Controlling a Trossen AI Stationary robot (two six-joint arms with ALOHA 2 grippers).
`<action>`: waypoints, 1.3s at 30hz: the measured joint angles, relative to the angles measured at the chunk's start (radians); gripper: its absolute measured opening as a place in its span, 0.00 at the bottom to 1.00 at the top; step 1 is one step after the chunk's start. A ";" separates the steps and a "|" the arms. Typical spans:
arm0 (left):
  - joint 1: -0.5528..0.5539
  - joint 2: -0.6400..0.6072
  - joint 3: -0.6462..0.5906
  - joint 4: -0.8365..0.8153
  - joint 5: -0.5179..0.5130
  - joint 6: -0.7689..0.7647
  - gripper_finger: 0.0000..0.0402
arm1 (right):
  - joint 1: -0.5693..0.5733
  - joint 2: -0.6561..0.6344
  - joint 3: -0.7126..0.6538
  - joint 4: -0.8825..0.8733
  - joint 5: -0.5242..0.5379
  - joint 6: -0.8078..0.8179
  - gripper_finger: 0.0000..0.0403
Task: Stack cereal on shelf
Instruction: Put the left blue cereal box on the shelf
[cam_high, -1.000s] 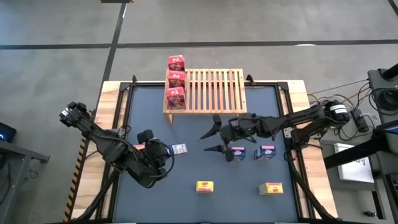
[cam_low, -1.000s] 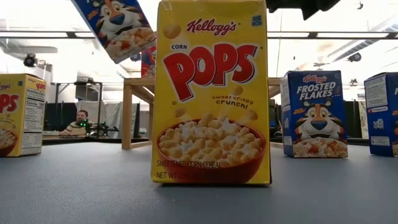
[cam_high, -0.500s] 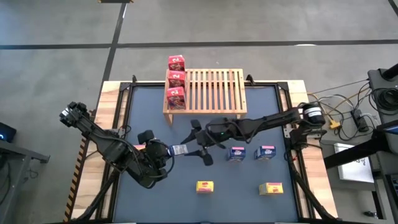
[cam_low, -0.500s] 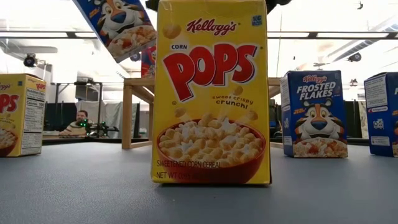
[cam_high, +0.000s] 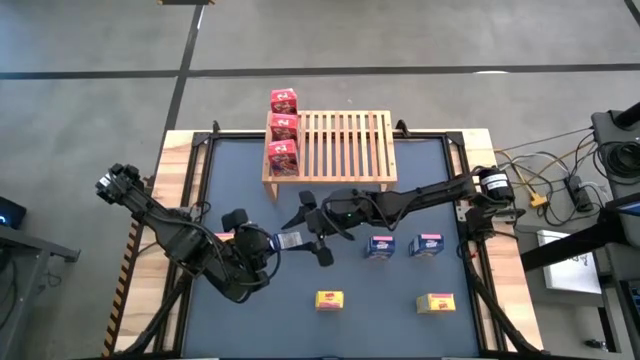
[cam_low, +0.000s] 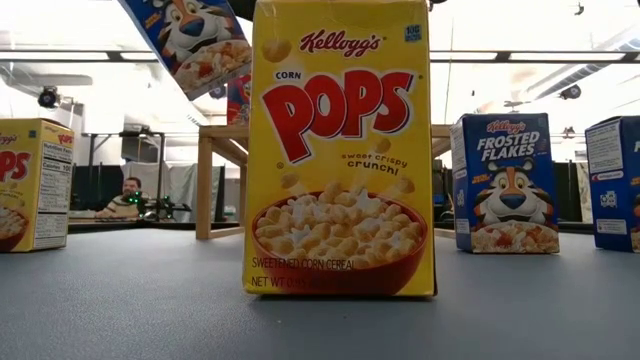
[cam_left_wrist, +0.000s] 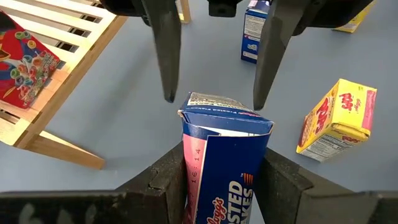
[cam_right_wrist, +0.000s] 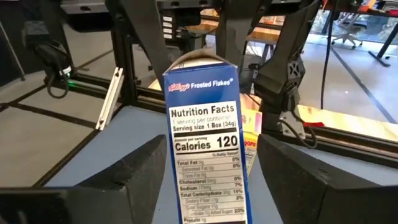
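My left gripper (cam_high: 272, 242) is shut on a blue cereal box (cam_left_wrist: 225, 163) and holds it up over the table's left half. In the low view the box (cam_low: 187, 40) hangs tilted at the top left. My right gripper (cam_high: 311, 230) reaches level from the right and stands open. Its two fingers (cam_left_wrist: 166, 62) stand on either side of the box's far end (cam_right_wrist: 204, 124) with a gap on each side. Three red cereal boxes (cam_high: 283, 128) stand in a row on the left end of the wooden shelf (cam_high: 345, 145). My left gripper pinches the blue box between its two fingers, on two opposite sides near its lower end (cam_left_wrist: 198, 177). The fingers slant down from the table's left. The box is lifted clear and tilted, and its upper end (cam_left_wrist: 221, 104) sticks out past the fingers toward my right gripper.
Two blue boxes (cam_high: 380, 246) (cam_high: 427, 244) stand on the table right of centre. Two yellow boxes (cam_high: 330, 299) (cam_high: 436, 302) stand near the front edge, one of them (cam_low: 340, 150) filling the middle of the low view. A person sits far behind the table (cam_low: 128, 195).
My right gripper has moved toward the table's left, away from the two standing blue boxes and up to the box that my left gripper holds. Its fingers now stand on either side of that box's end. The held box has stayed where it was.
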 joint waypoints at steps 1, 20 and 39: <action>0.000 0.000 0.000 0.001 -0.002 0.002 0.34 | 0.000 0.000 0.000 0.000 0.000 0.005 0.63; 0.002 0.000 -0.002 0.056 -0.005 0.042 0.34 | 0.011 0.001 -0.004 -0.002 0.041 0.023 0.67; 0.001 -0.001 -0.002 0.099 -0.024 0.068 0.43 | 0.011 0.001 -0.004 -0.032 0.016 0.052 0.43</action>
